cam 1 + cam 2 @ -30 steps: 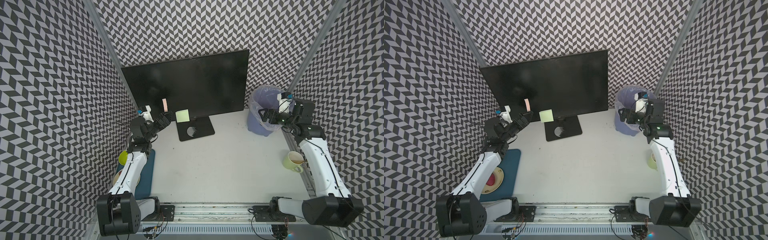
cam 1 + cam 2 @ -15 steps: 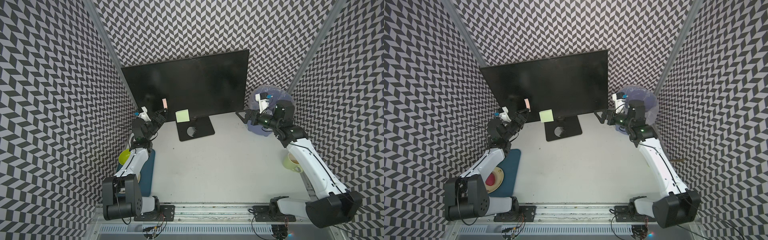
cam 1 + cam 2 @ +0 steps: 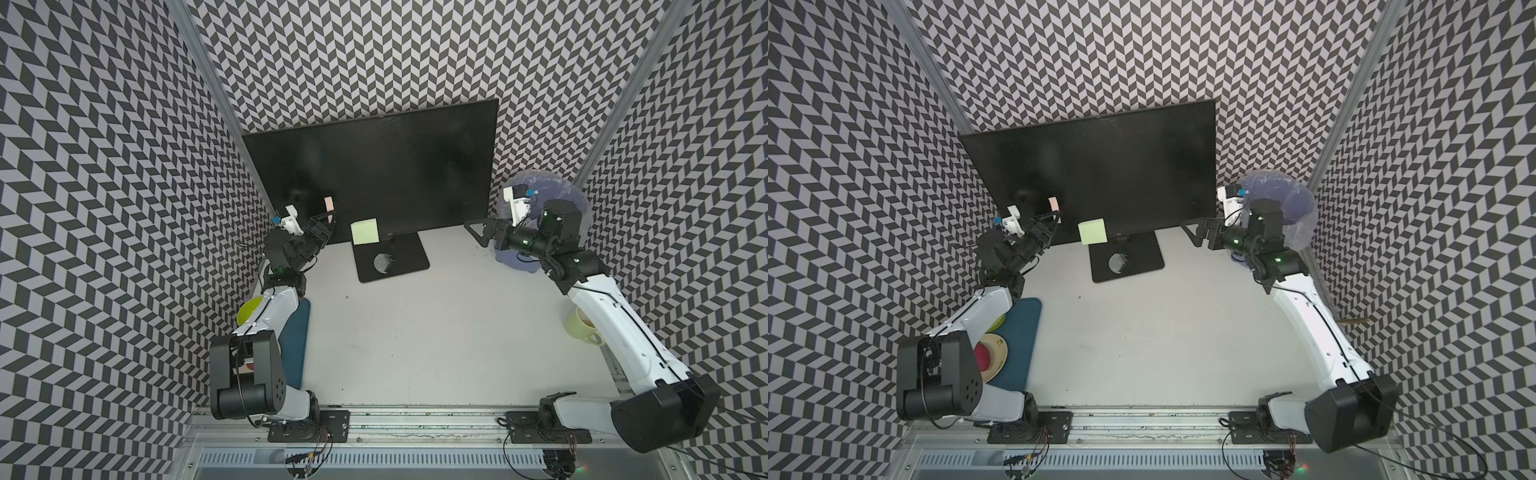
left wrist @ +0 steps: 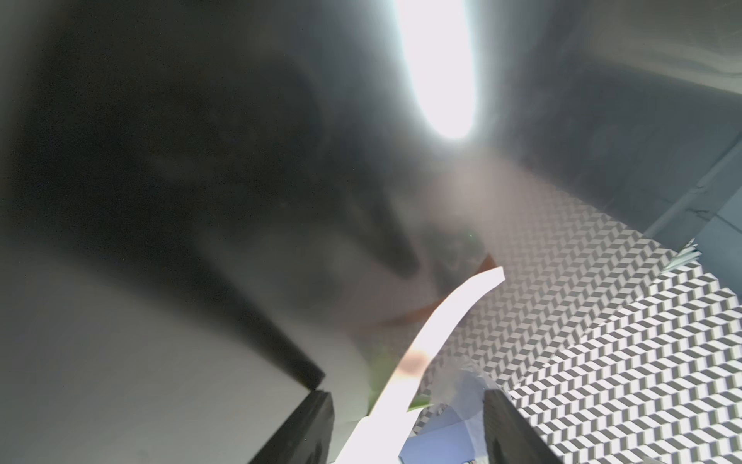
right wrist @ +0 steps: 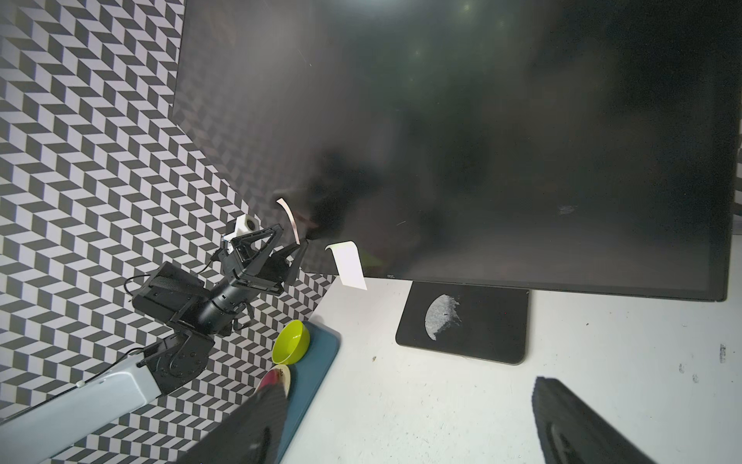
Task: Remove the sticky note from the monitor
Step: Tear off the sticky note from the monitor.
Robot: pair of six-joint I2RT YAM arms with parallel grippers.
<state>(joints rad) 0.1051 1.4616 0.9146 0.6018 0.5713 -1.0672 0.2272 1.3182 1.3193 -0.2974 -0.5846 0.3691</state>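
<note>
Bright even light, wrist view glary, blurred

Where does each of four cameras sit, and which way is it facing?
Top views: overhead pair looking down on table, monitor and both arms.
Left wrist: on left arm, close against the screen; own fingers flank the pink sticky note.
Right wrist: on right arm, facing the monitor; own fingers show.
Shared: right wrist sees the left gripper and that note.

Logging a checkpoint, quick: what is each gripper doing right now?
Left gripper: open, jaws straddling the pink sticky note, not clamped.
Right gripper: open, empty.
</note>
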